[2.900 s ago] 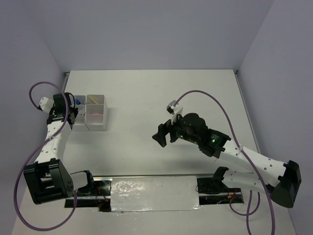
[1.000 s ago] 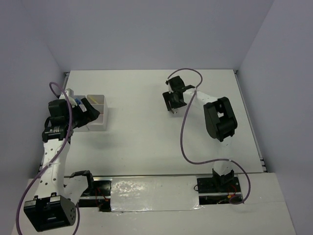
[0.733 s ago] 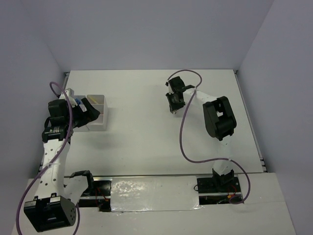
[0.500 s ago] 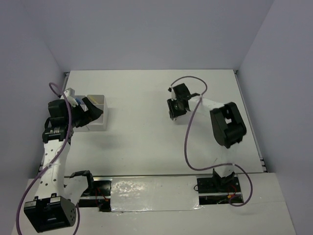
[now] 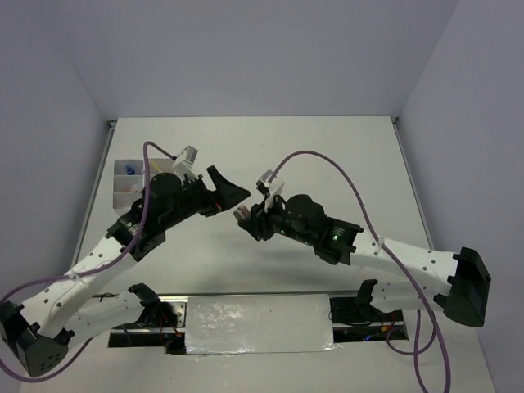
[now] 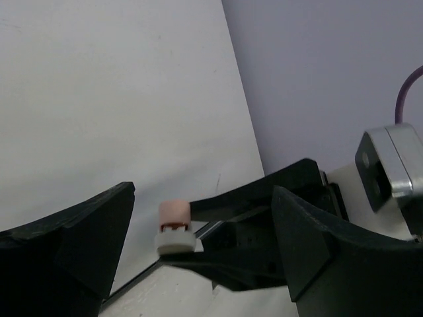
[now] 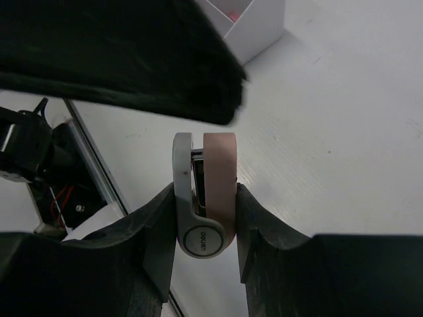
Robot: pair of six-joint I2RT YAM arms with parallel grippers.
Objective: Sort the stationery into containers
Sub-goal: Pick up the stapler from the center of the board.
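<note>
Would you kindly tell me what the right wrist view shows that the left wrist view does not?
Only the right wrist view shows a corner of the white organizer and the round logo on the pink-and-white item. Only the left wrist view shows the left gripper wide open and the purple wall. Both show that item clamped in the right gripper, with the white table behind.

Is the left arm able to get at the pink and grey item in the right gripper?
Probably yes: the left gripper is open and faces the pink and grey item, whose end sticks out free of the right gripper; nothing lies between.
</note>
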